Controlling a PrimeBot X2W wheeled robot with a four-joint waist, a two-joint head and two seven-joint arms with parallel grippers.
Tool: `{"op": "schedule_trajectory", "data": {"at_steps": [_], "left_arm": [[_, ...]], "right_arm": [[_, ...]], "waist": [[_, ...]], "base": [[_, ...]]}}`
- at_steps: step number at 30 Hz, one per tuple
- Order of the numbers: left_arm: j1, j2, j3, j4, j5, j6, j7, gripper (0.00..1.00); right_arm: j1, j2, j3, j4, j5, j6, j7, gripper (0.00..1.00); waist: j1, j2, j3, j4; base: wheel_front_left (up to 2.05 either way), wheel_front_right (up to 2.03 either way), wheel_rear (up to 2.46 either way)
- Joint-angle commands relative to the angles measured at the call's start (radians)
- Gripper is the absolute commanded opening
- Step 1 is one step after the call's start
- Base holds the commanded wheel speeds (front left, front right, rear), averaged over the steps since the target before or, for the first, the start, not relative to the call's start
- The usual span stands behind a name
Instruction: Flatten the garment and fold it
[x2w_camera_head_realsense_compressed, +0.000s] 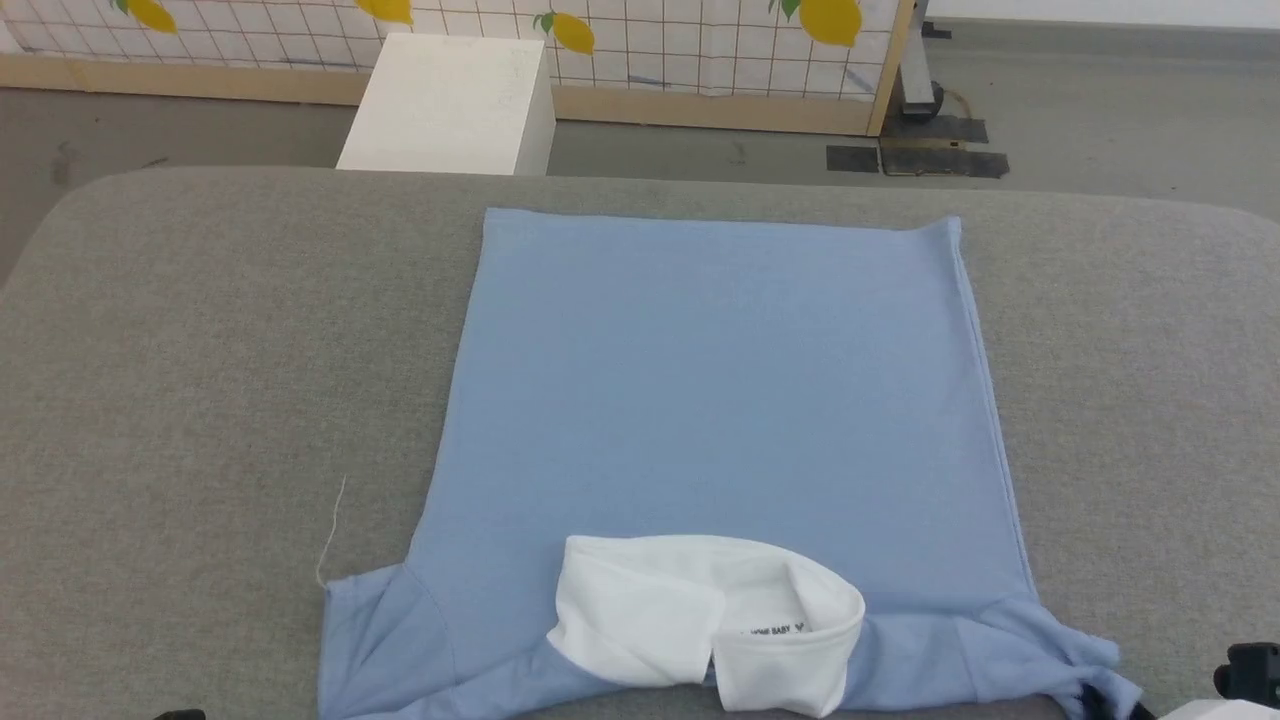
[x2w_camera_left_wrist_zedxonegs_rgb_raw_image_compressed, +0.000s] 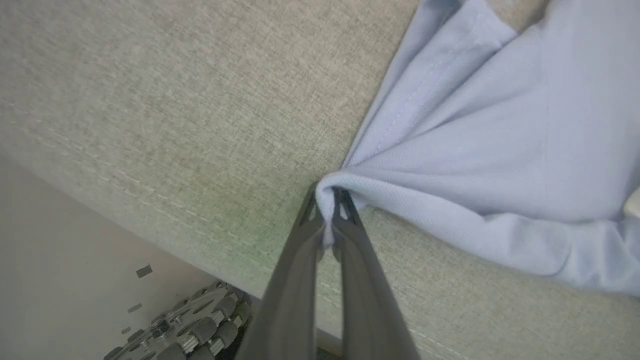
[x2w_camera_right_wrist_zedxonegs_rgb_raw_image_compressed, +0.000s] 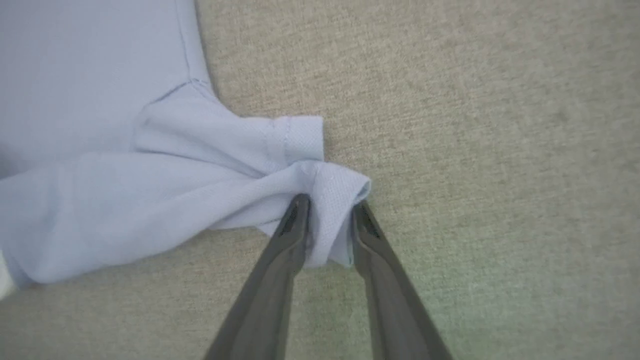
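The garment (x2w_camera_head_realsense_compressed: 720, 380) lies spread flat, back side up, on the grey padded table (x2w_camera_head_realsense_compressed: 200, 350), hem at the far side and white collar (x2w_camera_head_realsense_compressed: 700, 620) nearest me. In the left wrist view my left gripper (x2w_camera_left_wrist_zedxonegs_rgb_raw_image_compressed: 327, 192) is shut on the bunched tip of one sleeve (x2w_camera_left_wrist_zedxonegs_rgb_raw_image_compressed: 450, 200), close to the table's near edge. In the right wrist view my right gripper (x2w_camera_right_wrist_zedxonegs_rgb_raw_image_compressed: 330, 205) stands with its fingers parted, and a loose fold of the other sleeve (x2w_camera_right_wrist_zedxonegs_rgb_raw_image_compressed: 330, 195) lies between them. That sleeve is crumpled at the near right corner (x2w_camera_head_realsense_compressed: 1070, 660).
A white box (x2w_camera_head_realsense_compressed: 450, 105) stands on the floor beyond the table, before a lemon-patterned screen (x2w_camera_head_realsense_compressed: 700, 40). A loose white thread (x2w_camera_head_realsense_compressed: 333, 530) lies left of the garment. My wheeled base (x2w_camera_left_wrist_zedxonegs_rgb_raw_image_compressed: 190, 335) shows below the table edge.
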Motion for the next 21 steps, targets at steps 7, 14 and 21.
{"op": "schedule_trajectory", "data": {"at_steps": [7, 14, 21], "left_arm": [[-0.054, -0.002, -0.019, 0.008, 0.004, -0.029, -0.018, 0.0], [-0.09, -0.002, -0.052, -0.001, 0.018, -0.044, -0.017, 0.0], [-0.137, -0.017, -0.095, -0.024, 0.036, -0.059, -0.02, 0.0]], "right_arm": [[-0.035, 0.006, 0.0, -0.052, 0.001, -0.002, -0.109, 1.0], [-0.127, 0.006, -0.011, -0.149, -0.044, -0.002, -0.293, 1.0], [-0.374, -0.026, -0.039, -0.077, -0.121, -0.002, -0.398, 1.0]], "waist": [[0.0001, 0.0, 0.009, 0.028], [0.0001, 0.0, 0.023, 0.09], [0.0001, 0.0, 0.081, 0.176]], "base": [[0.0, 0.0, 0.0], [0.0, 0.0, 0.0], [0.0, 0.0, 0.0]]}}
